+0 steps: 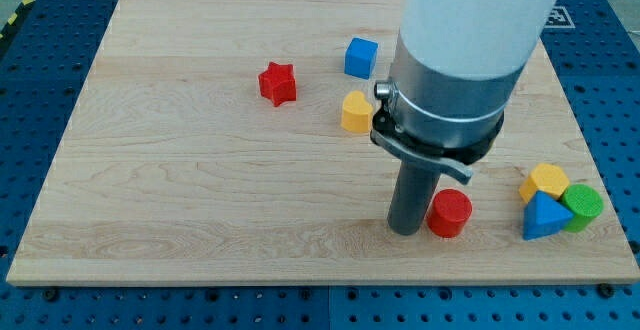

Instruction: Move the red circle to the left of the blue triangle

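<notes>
The red circle (450,213) is a short red cylinder lying on the wooden board (200,170) near the view's bottom, right of centre. The blue triangle (544,217) lies further to the view's right, near the board's right edge. A gap of bare board separates the two. My tip (405,230) is the lower end of the dark rod and stands right against the red circle's left side, seemingly touching it.
A yellow block (548,180) and a green cylinder (582,205) huddle against the blue triangle. A red star (278,83), a blue cube (361,57) and a yellow heart-like block (356,112) lie in the upper middle. The arm's big white and grey body (455,60) hides board behind it.
</notes>
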Robot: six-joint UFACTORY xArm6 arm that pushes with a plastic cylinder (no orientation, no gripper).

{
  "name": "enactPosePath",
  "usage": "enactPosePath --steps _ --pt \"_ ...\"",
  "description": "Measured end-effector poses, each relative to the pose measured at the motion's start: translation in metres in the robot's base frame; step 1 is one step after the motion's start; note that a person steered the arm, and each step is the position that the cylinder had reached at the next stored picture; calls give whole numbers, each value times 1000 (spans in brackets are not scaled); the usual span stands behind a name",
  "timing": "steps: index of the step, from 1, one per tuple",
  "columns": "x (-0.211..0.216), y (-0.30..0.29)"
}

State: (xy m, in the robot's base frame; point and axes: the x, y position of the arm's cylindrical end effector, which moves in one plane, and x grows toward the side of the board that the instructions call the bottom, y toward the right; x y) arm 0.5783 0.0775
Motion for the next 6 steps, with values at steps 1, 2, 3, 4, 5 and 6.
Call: enactPosePath --steps 1,2,3,4,5,6 --pt "2 6" --pt "-4 7" --pt "-10 7" --pt "-10 8" --pt "-10 32" --pt "-10 66"
